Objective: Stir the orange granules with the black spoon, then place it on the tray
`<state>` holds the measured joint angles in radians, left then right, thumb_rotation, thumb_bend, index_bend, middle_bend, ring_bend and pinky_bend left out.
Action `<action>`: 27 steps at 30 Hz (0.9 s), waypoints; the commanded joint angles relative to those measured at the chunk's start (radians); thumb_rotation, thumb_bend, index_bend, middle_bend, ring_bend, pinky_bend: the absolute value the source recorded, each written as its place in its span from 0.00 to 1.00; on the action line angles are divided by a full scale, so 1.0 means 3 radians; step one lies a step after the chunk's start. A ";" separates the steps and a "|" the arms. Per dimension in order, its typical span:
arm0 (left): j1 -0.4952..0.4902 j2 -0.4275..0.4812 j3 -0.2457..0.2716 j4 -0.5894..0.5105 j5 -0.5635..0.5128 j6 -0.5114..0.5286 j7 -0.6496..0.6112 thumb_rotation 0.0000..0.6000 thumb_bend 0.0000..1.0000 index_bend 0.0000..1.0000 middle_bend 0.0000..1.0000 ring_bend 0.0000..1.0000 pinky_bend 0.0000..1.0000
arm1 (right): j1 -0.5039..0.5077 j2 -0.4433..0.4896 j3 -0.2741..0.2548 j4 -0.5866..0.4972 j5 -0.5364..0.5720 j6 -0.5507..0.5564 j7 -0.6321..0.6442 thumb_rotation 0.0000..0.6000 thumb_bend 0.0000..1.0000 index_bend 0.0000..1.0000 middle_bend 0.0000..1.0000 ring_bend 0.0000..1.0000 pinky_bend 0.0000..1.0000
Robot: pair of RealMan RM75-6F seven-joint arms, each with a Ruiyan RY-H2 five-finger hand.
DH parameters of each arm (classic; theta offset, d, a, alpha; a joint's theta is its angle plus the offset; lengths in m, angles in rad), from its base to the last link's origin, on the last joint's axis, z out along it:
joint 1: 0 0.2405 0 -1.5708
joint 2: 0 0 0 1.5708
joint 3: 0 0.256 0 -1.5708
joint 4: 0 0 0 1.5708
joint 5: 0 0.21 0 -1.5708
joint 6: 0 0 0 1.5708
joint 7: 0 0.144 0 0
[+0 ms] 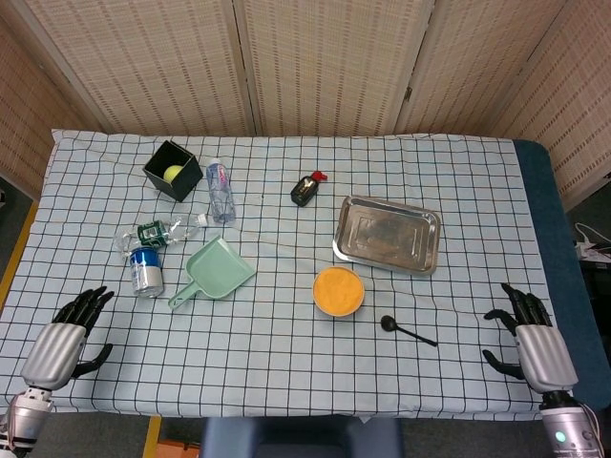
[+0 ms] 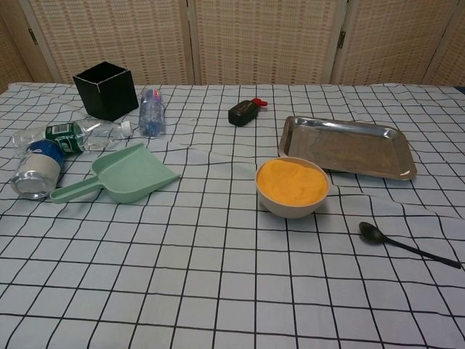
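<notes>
A white bowl of orange granules point(image 1: 338, 291) point(image 2: 292, 186) stands near the middle of the checked table. To its right the black spoon point(image 1: 408, 330) point(image 2: 407, 244) lies flat on the cloth, bowl end toward the granules. Behind them sits the empty metal tray point(image 1: 387, 234) point(image 2: 347, 147). My right hand point(image 1: 532, 343) hovers open at the table's near right corner, well right of the spoon. At the near left corner my left hand point(image 1: 63, 340) is open too. Neither hand shows in the chest view.
On the left lie a green dustpan point(image 1: 209, 272) point(image 2: 119, 175), a blue-capped jar point(image 1: 145, 271), and two plastic bottles point(image 1: 220, 191) point(image 1: 158, 231). A black box point(image 1: 173, 170) holding a yellow ball stands at the back left. A small black bottle with a red cap point(image 1: 305, 189) lies behind the bowl.
</notes>
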<state>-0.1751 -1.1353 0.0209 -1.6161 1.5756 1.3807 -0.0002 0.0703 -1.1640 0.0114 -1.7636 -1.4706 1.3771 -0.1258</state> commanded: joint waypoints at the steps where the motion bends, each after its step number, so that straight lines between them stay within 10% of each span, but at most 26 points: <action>1: -0.0001 0.0048 0.0025 -0.0011 0.0059 0.0020 -0.0099 1.00 0.37 0.00 0.00 0.00 0.17 | 0.0182 -0.0277 0.0106 -0.0208 0.0248 -0.0224 -0.0542 1.00 0.17 0.50 0.00 0.00 0.00; 27: 0.0044 0.0244 0.0108 0.0050 0.0264 0.0197 -0.0674 1.00 0.37 0.00 0.00 0.00 0.17 | 0.0637 -0.1408 0.0301 0.0275 0.1203 -0.0449 -0.1811 1.00 0.39 0.46 0.00 0.00 0.00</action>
<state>-0.1617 -1.0620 0.0534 -1.6011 1.6547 1.4396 -0.2022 0.2594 -1.5839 0.1023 -1.6836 -1.1119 1.2428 -0.6702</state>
